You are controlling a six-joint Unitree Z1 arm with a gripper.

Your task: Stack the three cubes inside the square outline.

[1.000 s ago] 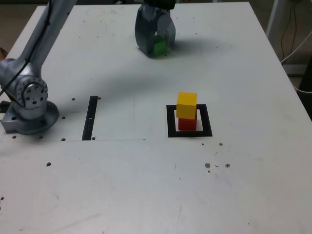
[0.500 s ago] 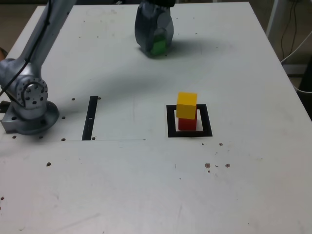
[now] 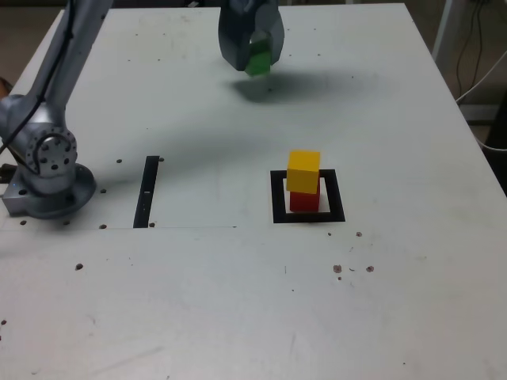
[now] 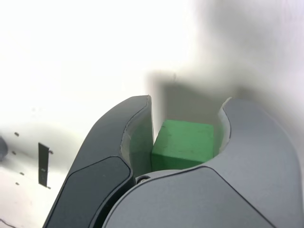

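My gripper [image 3: 253,59] is shut on the green cube [image 3: 258,62] at the far side of the table, and it hangs a little above the surface with its shadow below. The wrist view shows the green cube [image 4: 185,144] clamped between the two grey fingers [image 4: 128,142], my gripper [image 4: 187,118] closed around it. The yellow cube [image 3: 303,171] sits on top of the red cube [image 3: 303,201], which stands inside the black square outline [image 3: 309,216] at the exterior view's centre right.
The arm's grey base [image 3: 47,170] stands at the exterior view's left edge. A straight black strip [image 3: 148,191] lies between the base and the outline. The white table [image 3: 238,301] has small holes and specks across it.
The gripper lifted the green cube off the table. The yellow and red cubes have not moved.
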